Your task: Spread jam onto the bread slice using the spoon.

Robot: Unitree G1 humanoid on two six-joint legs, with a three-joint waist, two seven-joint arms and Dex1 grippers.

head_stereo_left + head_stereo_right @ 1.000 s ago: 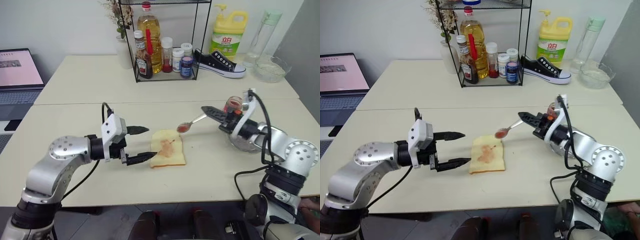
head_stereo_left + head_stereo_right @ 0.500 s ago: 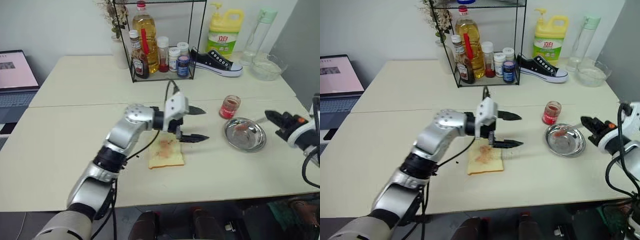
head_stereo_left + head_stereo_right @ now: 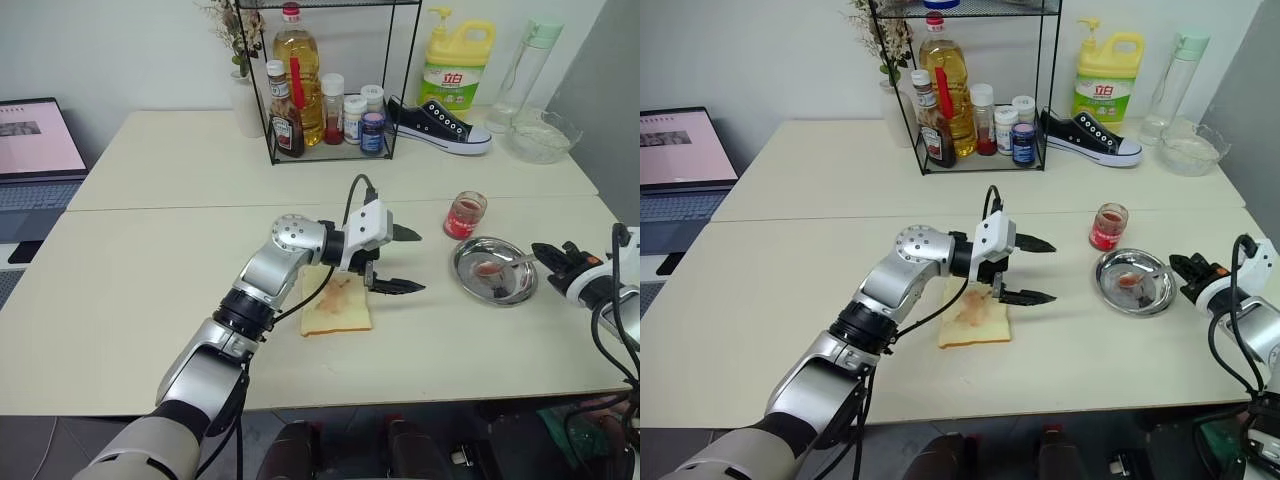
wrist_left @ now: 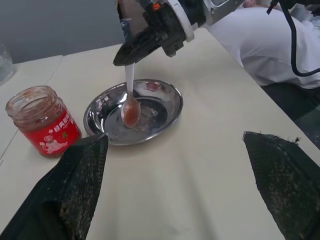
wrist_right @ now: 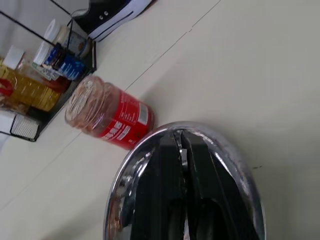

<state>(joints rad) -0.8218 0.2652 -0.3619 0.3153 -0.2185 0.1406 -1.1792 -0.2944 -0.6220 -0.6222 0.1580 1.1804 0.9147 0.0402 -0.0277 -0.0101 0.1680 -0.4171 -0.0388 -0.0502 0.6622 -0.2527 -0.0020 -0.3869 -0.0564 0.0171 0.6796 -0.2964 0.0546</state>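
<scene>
While my right fingers (image 4: pixel 131 54) are pressed shut on the handle of the spoon (image 4: pixel 130 95), its red-stained bowl hangs down into the steel dish (image 3: pixel 494 270) that sits near the right edge of the table (image 3: pixel 120 300), though I cannot tell whether the bowl touches the metal. My left fingers (image 3: pixel 408 262) are spread wide and hold nothing; they hover just past the right edge of the bread slice (image 3: pixel 337 304), pointing toward the dish. That slice lies flat near the middle of the front table, a faint reddish smear of jam across its face. More jam sits in the small glass jar (image 3: pixel 465 215), open, with a red label, just beside the dish on the side toward the far edge. At the far end of the table stand a wire rack of bottles (image 3: pixel 330 90), a black sneaker (image 3: pixel 438 126) and a yellow detergent jug (image 3: pixel 455 68)
</scene>
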